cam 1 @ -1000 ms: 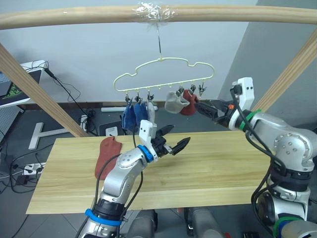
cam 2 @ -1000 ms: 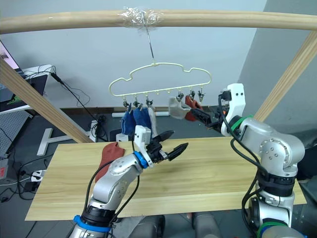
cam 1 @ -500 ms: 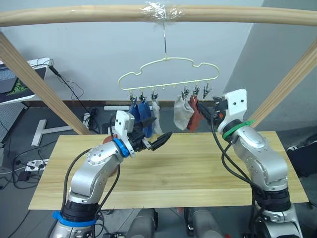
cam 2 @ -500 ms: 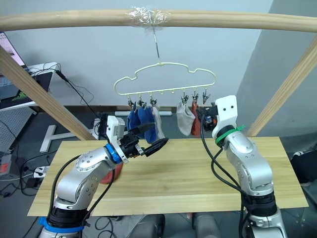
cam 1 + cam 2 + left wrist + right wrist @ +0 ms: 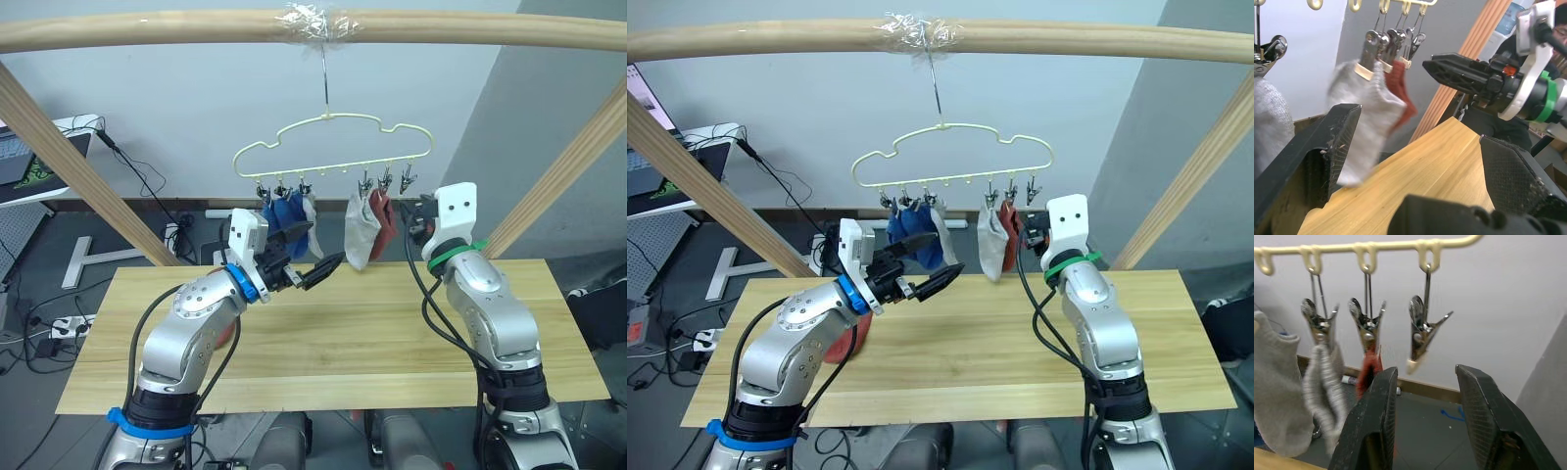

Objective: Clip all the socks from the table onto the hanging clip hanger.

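The pale-yellow clip hanger (image 5: 333, 147) hangs from the wooden bar. Blue socks (image 5: 283, 211), a light grey sock (image 5: 310, 209), a second grey sock (image 5: 358, 231) and a rust-red sock (image 5: 381, 219) are clipped on it. One end clip (image 5: 1421, 334) holds nothing. Another rust-red sock (image 5: 836, 347) lies on the table (image 5: 372, 333), mostly hidden behind my left arm. My left gripper (image 5: 318, 252) is open above the table, just under the hung socks. My right gripper (image 5: 1425, 369) is open with nothing between its fingers, close by the red sock, facing the empty clip.
Slanted wooden frame posts (image 5: 59, 157) stand on both sides of the table, with the thick top bar (image 5: 147, 29) overhead. Cables and a power strip (image 5: 59, 328) lie on the floor beyond the table's left end.
My right gripper has drawn back from the hung red sock and its fingers have come closer together. My left gripper has risen toward the hanging socks. The camera has shifted.
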